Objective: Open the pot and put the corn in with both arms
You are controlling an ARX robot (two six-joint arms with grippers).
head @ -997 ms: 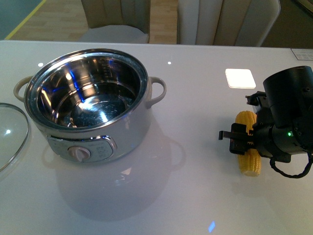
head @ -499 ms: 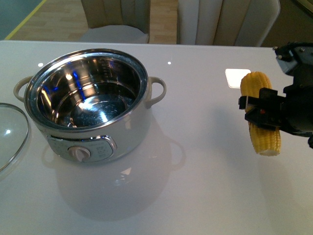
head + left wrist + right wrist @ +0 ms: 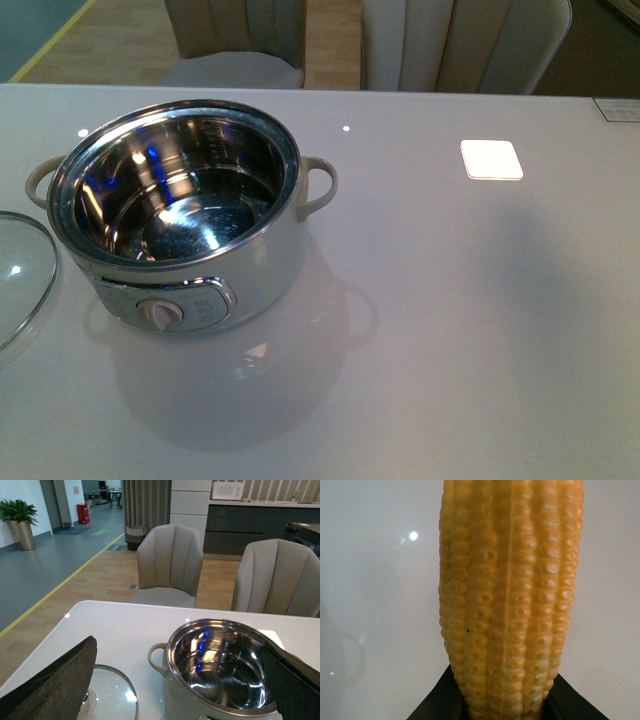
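Pot stands open in the left half of the front view, its steel inside empty. Its glass lid lies flat on the table at the lower left edge, just beside it, so the opening step looks finished.

The change is on the right side of this frame. A second ago the right gripper was low there over the corn, and half a second ago it had lifted the cob. Now both are gone from the picture and only white table shows. I judge that the carry toward the pot has begun, but the corn is not yet inside.

Only the right wrist view tells where the corn is. It fills the middle of that frame, and the black fingers clamp its lower end from both sides at the bottom edge, above the white surface. The left wrist view shows the left gripper with pads wide apart, holding nothing, and the pot lies further off between them.
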